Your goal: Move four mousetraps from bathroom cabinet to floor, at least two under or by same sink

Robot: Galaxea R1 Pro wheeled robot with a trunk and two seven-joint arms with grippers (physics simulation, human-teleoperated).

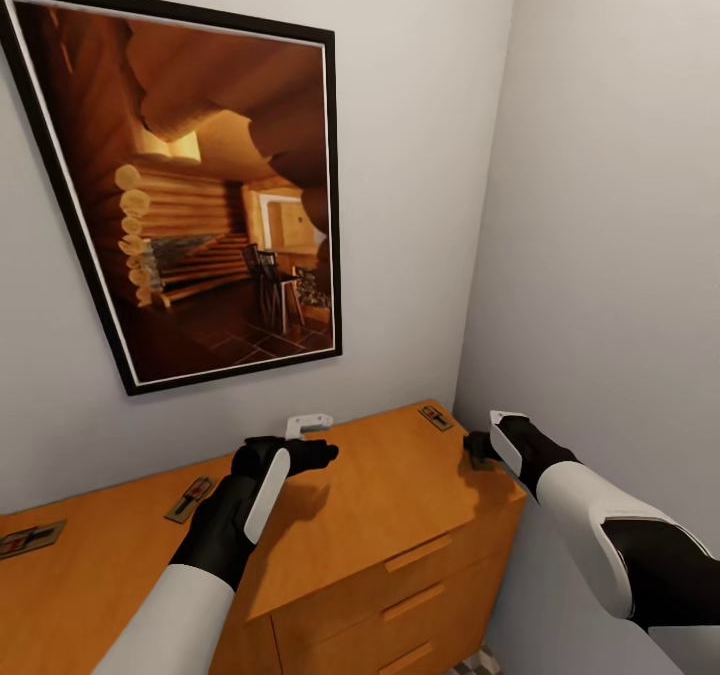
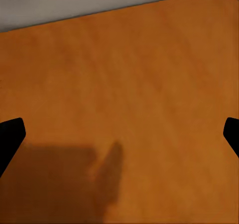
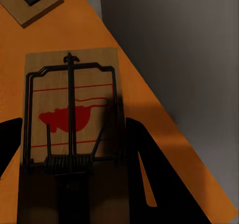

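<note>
Four mousetraps lying flat on the cabinet [image 1: 400,515] top surface.
Right gripper [image 1: 487,447] fingers closed in against both sides of the corner mousetrap [image 3: 72,119]; left gripper [image 1: 300,440] fingers released over bare wood; others: [image 1: 435,417], [image 1: 191,498], [image 1: 28,539].

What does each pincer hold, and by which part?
Left pincer: nothing. Right pincer straddles the flat brown wooden mousetrap at its long sides, spring end; whether it is gripped cannot be told.

Soft, even light fills the room; my arms cast dim, blurred shadows on the cabinet [image 1: 380,515], and the wrist views look grainy.
</note>
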